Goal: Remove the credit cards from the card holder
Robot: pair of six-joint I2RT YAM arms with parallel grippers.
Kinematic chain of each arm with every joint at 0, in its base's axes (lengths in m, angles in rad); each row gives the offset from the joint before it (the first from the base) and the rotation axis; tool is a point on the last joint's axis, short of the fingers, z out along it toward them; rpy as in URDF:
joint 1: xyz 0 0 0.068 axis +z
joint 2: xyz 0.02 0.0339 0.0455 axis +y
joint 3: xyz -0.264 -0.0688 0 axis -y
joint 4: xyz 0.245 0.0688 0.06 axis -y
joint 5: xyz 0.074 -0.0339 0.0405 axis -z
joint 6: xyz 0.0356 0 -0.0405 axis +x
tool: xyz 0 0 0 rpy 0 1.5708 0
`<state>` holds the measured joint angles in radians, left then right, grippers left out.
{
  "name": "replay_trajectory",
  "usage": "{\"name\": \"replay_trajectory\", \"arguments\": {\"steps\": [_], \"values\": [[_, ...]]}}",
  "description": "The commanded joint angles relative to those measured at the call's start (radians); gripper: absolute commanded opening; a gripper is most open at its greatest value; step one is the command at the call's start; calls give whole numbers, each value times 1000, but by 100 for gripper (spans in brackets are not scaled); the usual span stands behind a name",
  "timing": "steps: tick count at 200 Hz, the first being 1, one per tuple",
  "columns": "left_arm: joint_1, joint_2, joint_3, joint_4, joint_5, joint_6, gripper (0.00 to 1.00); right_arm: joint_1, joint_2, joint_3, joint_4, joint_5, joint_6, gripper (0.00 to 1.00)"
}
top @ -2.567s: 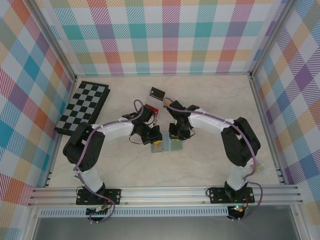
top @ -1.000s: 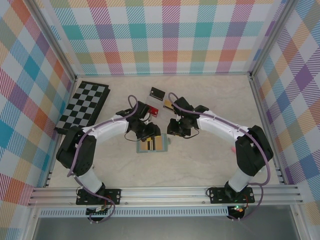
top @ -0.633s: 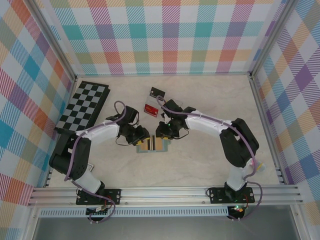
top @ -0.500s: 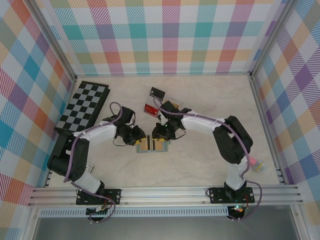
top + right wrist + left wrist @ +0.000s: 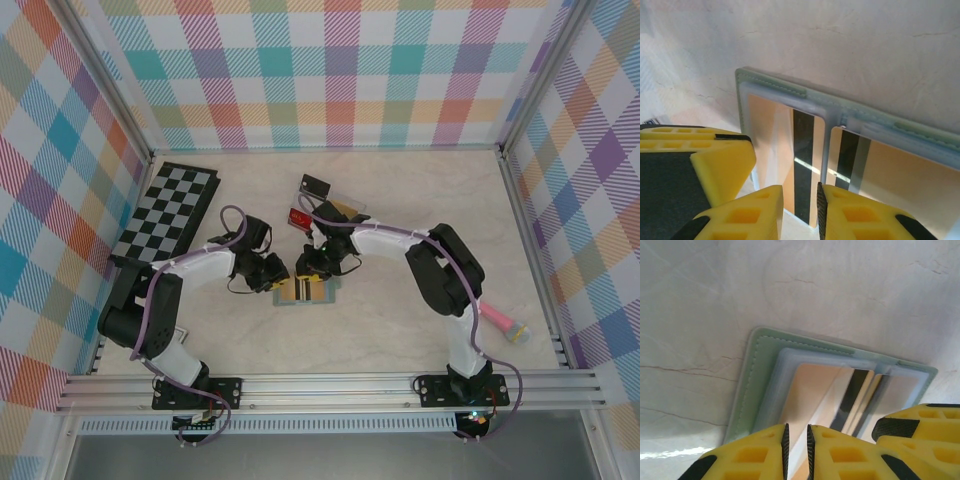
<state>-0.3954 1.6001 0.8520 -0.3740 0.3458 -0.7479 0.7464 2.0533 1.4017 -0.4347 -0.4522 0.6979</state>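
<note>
The grey-green card holder point(image 5: 305, 298) lies open and flat on the table, its pale blue lining up. Two yellow-orange credit cards point(image 5: 301, 288) with black stripes sit in its slots. My left gripper point(image 5: 279, 279) presses down at its left end, my right gripper point(image 5: 314, 271) at its far edge. In the left wrist view the card holder point(image 5: 747, 385) and a card point(image 5: 807, 392) lie just beyond my left gripper point(image 5: 796, 442), whose jaws stand a narrow slit apart. My right gripper point(image 5: 800, 212), slightly open, hovers over the near edge of one card point(image 5: 771, 135); a second card point(image 5: 902, 172) lies beside it.
A red card point(image 5: 298, 219) and a black card point(image 5: 315, 185) lie by a clear tray point(image 5: 343, 206) behind the card holder. A folded checkerboard point(image 5: 165, 212) sits at the left. A pink object point(image 5: 503, 322) lies at the right, near the right arm.
Both grippers have moved left and come down on the card holder, which shifted left and now lies spread open with the orange cards showing. The right arm's elbow swung inward.
</note>
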Motion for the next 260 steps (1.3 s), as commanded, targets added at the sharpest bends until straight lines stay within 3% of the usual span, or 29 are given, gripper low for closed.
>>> {"name": "replay_trajectory", "arguments": {"steps": [1, 130, 173, 208, 260], "values": [[10, 12, -23, -20, -30, -2, 19, 4, 30, 39, -10, -30, -16, 26], [10, 31, -79, 10, -25, -17, 18, 16, 78, 63, -4, -86, -38, 22], [11, 11, -64, -7, -31, -8, 22, 16, 61, 56, -46, -13, -37, 13], [10, -1, -54, -19, -35, 0, 28, 16, 37, 44, -110, 70, -47, 12], [11, 6, -43, -18, -24, 14, 27, 13, -12, -4, -122, 106, -56, 12]]}}
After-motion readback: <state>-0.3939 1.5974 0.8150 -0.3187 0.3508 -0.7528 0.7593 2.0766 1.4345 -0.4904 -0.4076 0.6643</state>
